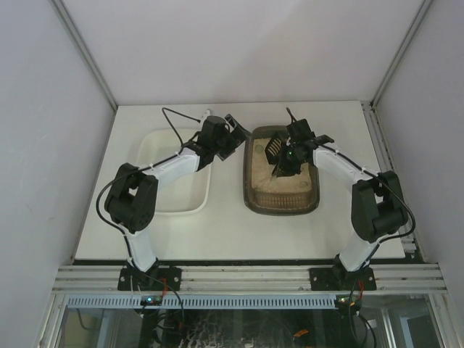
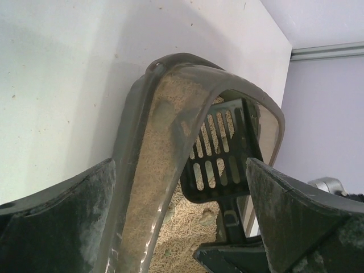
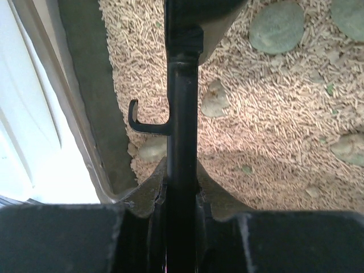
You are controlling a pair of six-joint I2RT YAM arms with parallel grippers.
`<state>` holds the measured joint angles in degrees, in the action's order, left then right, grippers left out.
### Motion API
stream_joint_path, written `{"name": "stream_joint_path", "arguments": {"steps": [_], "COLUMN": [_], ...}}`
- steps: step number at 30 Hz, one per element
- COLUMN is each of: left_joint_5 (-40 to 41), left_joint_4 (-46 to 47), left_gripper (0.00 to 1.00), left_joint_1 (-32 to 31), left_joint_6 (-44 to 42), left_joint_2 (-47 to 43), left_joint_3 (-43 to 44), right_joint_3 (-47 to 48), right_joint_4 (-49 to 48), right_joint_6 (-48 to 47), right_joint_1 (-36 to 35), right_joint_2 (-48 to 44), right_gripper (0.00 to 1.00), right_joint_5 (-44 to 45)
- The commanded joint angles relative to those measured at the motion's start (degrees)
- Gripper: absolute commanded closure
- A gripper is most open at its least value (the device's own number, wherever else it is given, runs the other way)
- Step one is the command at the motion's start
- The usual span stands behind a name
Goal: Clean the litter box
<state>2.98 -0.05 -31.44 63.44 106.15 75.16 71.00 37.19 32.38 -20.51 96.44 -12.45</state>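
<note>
Up close, our right gripper (image 3: pixel 181 185) has its fingers (image 3: pixel 142 199) clamped tight on the black handle of the scoop (image 3: pixel 182 108). The handle runs straight away from the pads, with a small hook (image 3: pixel 142 122) curling off its left side. Beneath it lies the pale litter (image 3: pixel 267 114), dotted with grey-green lumps (image 3: pixel 277 25), one of them just beside the handle in this view. To the left rises the dark wall of the litter box (image 3: pixel 88 74). Beyond that wall a white surface (image 3: pixel 28 125) shows, and we cannot tell from the wrist view whether it is the table or the neighbouring tray.

Our left gripper (image 1: pixel 238 136) holds its fingers (image 2: pixel 62 222) well apart, both outside the box, above and to the left of its brown translucent rim. Neither pad is plainly pressing on it. Past that rim, the left wrist view shows the slotted head of the scoop raised above the litter, in the far part of the box.

From above, the litter box (image 1: pixel 281 209) sits on the right half of the table (image 1: pixel 290 235), its long side running away from the arm bases. The right arm reaches over it from the right, and the left arm reaches across to its left rim near the far end. Just beside it on the left lies the white tray (image 1: pixel 174 209), parted from the box by a narrow strip of table. The left arm crosses over the tray's far right corner.
</note>
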Motion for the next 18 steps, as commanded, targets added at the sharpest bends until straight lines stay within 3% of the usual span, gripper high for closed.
{"name": "stream_joint_path", "arguments": {"steps": [1, 18], "left_joint_5": [1.23, 0.99], "left_joint_4": [3.29, 6.24], "left_gripper": [0.0, 0.0], "left_joint_1": [-0.29, 0.77], "left_joint_6": [0.13, -2.22], "left_joint_2": [-2.16, -5.6], "left_joint_3": [0.21, -3.49], "right_joint_3": [2.87, 5.06], "right_joint_4": [-4.84, -6.86], "right_joint_6": [2.37, 3.22], "right_joint_1": [-0.46, -4.76], "right_joint_2": [2.42, 10.44], "right_gripper": [1.0, 1.0], "right_joint_5": [-1.92, -9.64]}}
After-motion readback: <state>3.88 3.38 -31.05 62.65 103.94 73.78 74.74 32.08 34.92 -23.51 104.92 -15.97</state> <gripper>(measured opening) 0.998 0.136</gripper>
